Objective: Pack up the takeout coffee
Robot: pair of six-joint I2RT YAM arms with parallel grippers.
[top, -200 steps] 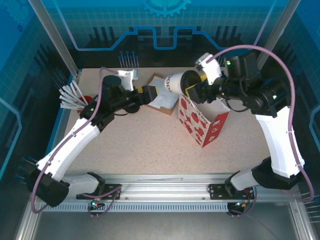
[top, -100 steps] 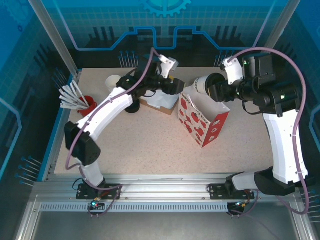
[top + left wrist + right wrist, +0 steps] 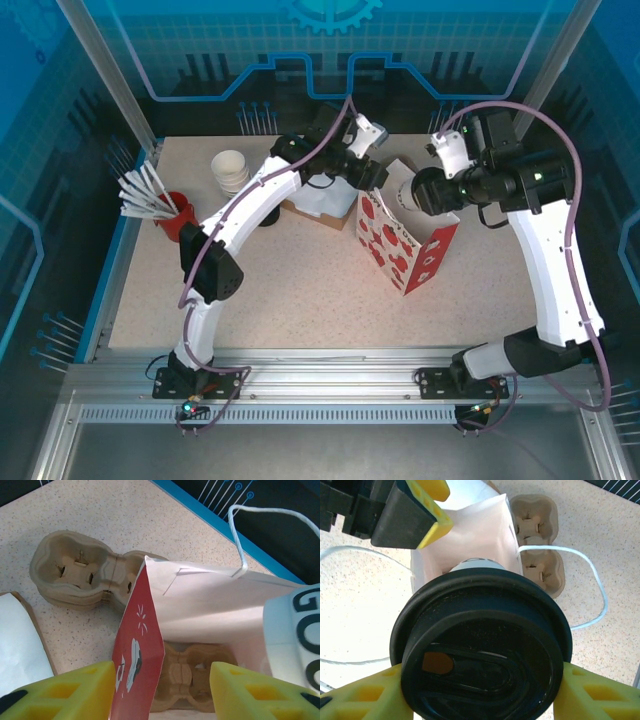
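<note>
Red, black and yellow on my remote feeds.
The paper bag [image 3: 405, 240] is red and white outside with cartoon prints and plain white inside, with white cord handles. Above its mouth, the takeout coffee [image 3: 482, 650] shows a black lid over a white cup lettered in black. My left gripper [image 3: 162, 692] and right gripper [image 3: 480, 697] carry yellow pads. Beside the bag, brown pulp carriers [image 3: 82, 577] sit on a beige, dark-speckled table [image 3: 300, 290]; well left of it, a red pot [image 3: 178, 218] holds white sticks.
</note>
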